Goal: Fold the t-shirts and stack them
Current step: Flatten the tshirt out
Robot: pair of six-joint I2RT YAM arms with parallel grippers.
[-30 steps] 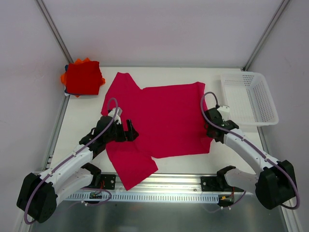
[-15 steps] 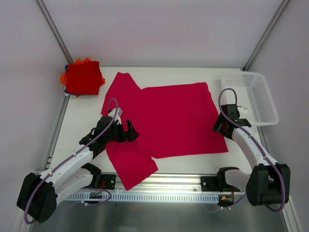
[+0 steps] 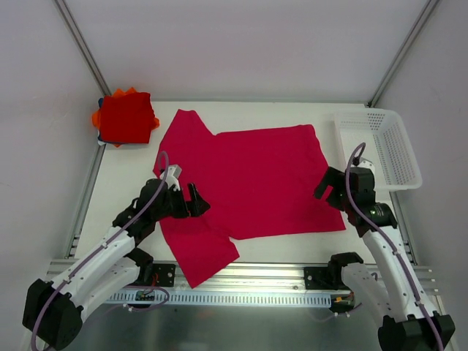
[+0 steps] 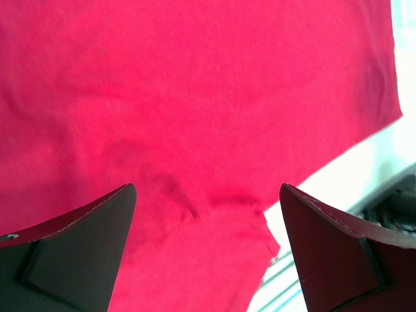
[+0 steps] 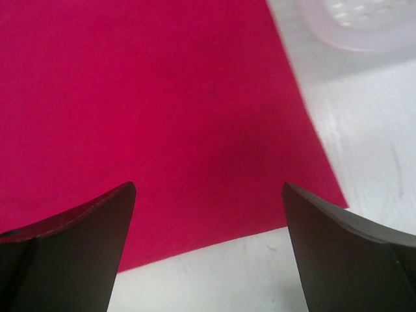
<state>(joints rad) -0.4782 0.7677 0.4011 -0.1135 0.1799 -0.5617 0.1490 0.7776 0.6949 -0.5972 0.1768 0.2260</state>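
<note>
A crimson-pink t-shirt (image 3: 252, 179) lies spread flat in the middle of the white table, one sleeve toward the back left and one toward the front rail. A stack of folded t-shirts (image 3: 126, 117), bright red on top with orange and blue edges showing, sits at the back left corner. My left gripper (image 3: 194, 202) hovers open over the shirt's left side near the front sleeve; its wrist view shows mostly red cloth (image 4: 195, 84) below the left gripper (image 4: 207, 188). My right gripper (image 3: 329, 191) is open at the shirt's right front corner (image 5: 149, 97), and the right gripper (image 5: 208, 185) holds nothing.
A white perforated basket (image 3: 373, 112) stands at the back right, just beyond the right arm; its corner (image 5: 364, 26) shows in the right wrist view. A metal rail (image 3: 248, 276) runs along the front edge. Frame posts rise at both back corners.
The right gripper opened and let go of the shirt's right edge, which now lies flat further right. The right arm rose and turned. The left arm barely moved.
</note>
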